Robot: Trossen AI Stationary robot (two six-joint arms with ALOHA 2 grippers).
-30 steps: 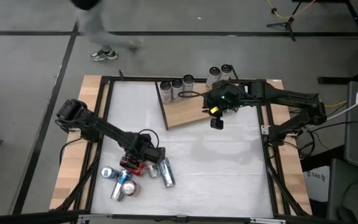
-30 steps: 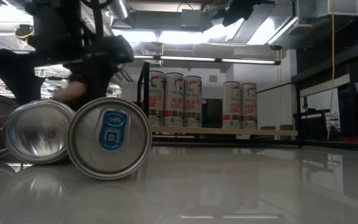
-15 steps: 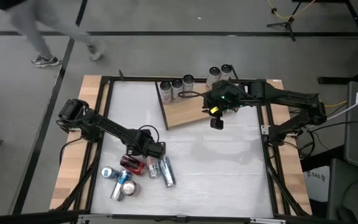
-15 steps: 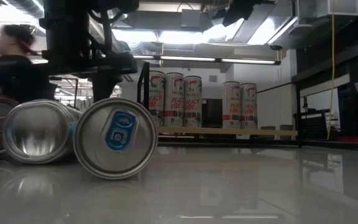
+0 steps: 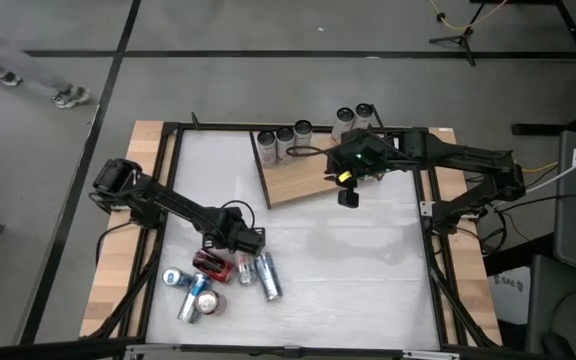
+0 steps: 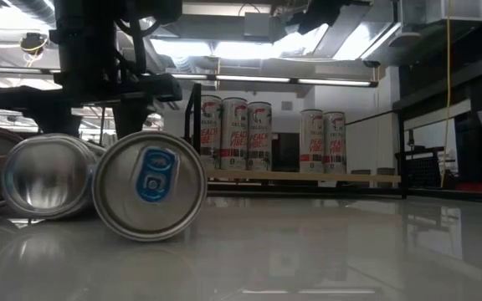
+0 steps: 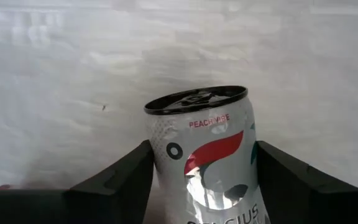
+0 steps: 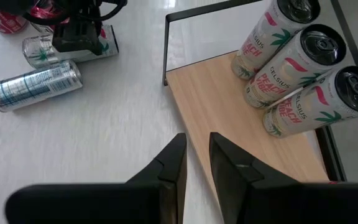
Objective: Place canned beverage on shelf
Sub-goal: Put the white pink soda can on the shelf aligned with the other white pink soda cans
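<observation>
A silver canned beverage (image 7: 210, 124) printed "PEACH VIBE" lies on its side on the white table at the near left (image 5: 245, 266). My left gripper (image 7: 202, 146) stands over it (image 5: 240, 248), closing on it. The shelf (image 5: 303, 180), a light wooden board with a black wire frame, lies at the far middle. Several cans (image 5: 285, 140) stand upright along its far edge, seen in a row in the low view (image 6: 234, 134). My right gripper (image 8: 196, 146) hangs shut above the shelf's near right corner (image 5: 349, 198), holding nothing. My left gripper is closing on the lying can's curved sides (image 7: 157, 155) with its two fingers, partway down the body, with the can's rimmed top end (image 7: 197, 98) sticking out past them. The fingers come from above, pointing down, and lie across the can. The can rests on the table on its side.
More cans lie around the one under my left gripper: a red can (image 5: 211, 265), a silver-blue can (image 5: 268, 278) and a blue-topped can (image 5: 173, 277). Two can ends (image 6: 149, 184) fill the low view's left. Black rails (image 5: 173, 200) edge the table. A person's feet (image 5: 28, 85) show beyond the far left.
My left gripper's fingers have drawn in on the lying silver can while staying over it. The can with the blue tab beside it has rocked a little and settled back. A person has walked off past the table's far left corner.
</observation>
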